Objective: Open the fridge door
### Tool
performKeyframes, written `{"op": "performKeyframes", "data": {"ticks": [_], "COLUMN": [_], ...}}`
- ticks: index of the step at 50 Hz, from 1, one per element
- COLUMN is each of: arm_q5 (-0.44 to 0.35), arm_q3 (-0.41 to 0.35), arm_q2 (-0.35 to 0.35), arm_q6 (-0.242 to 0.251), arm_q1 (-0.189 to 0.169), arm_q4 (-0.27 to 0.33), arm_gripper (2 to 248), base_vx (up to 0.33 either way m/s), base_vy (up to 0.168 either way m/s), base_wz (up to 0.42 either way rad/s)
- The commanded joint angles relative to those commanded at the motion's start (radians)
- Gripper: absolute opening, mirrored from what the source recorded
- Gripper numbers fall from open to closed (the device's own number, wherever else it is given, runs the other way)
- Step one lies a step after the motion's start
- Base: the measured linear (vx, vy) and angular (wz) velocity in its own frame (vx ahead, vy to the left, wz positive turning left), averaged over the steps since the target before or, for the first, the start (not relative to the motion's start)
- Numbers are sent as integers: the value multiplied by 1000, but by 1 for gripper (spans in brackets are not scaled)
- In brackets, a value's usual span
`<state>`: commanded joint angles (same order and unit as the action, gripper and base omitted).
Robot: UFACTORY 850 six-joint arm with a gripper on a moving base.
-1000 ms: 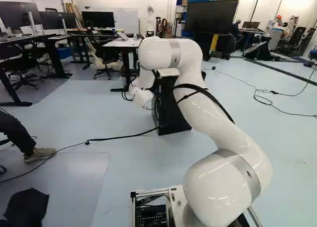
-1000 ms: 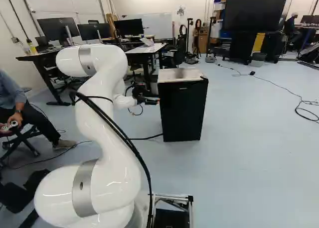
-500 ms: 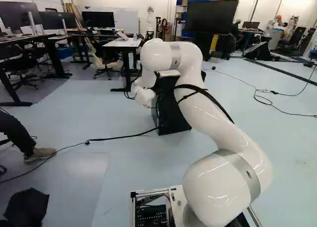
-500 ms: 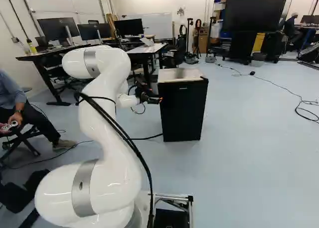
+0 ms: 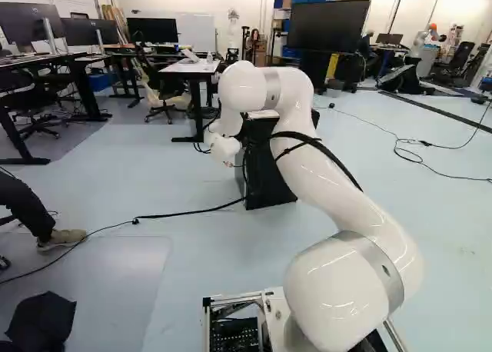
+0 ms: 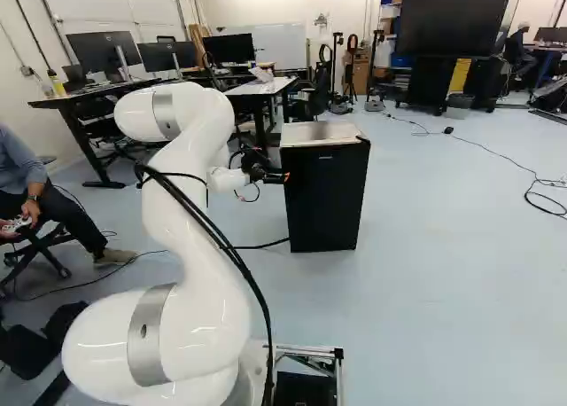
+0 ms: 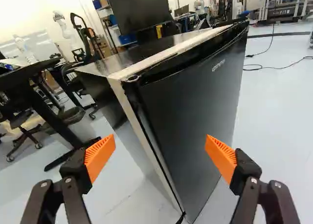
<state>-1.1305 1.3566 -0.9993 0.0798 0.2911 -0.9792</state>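
Your arm (image 6: 197,238) has edged right, closer to the fridge (image 6: 324,198); base (image 5: 274,310) unmoved. Gripper (image 7: 160,148) spread wide, pinching nothing, at the fridge's near left side. Door (image 7: 195,97) looks shut. You likely need a fingertip behind its left edge (image 7: 159,150) next.

Since 1.0 s ago, the arm (image 6: 188,202) has shifted slightly right, its upper bend a little lower; in the right base view, the gripper (image 6: 285,177) reaches further across the fridge's (image 6: 325,202) left edge.
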Motion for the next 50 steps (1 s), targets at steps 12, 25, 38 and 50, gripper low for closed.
{"op": "performKeyframes", "data": {"ticks": [12,25,38,50], "arm_q5": [0,0,0,0], "arm_q3": [0,0,0,15], "arm_q2": [0,0,0,-9], "arm_q6": [14,31,84,87], "arm_q1": [0,0,0,-1], "arm_q4": [0,0,0,0], "arm_gripper": [247,247,247,247], "base_vx": [0,0,0,0], "base_vy": [0,0,0,0], "base_wz": [0,0,0,0]}}
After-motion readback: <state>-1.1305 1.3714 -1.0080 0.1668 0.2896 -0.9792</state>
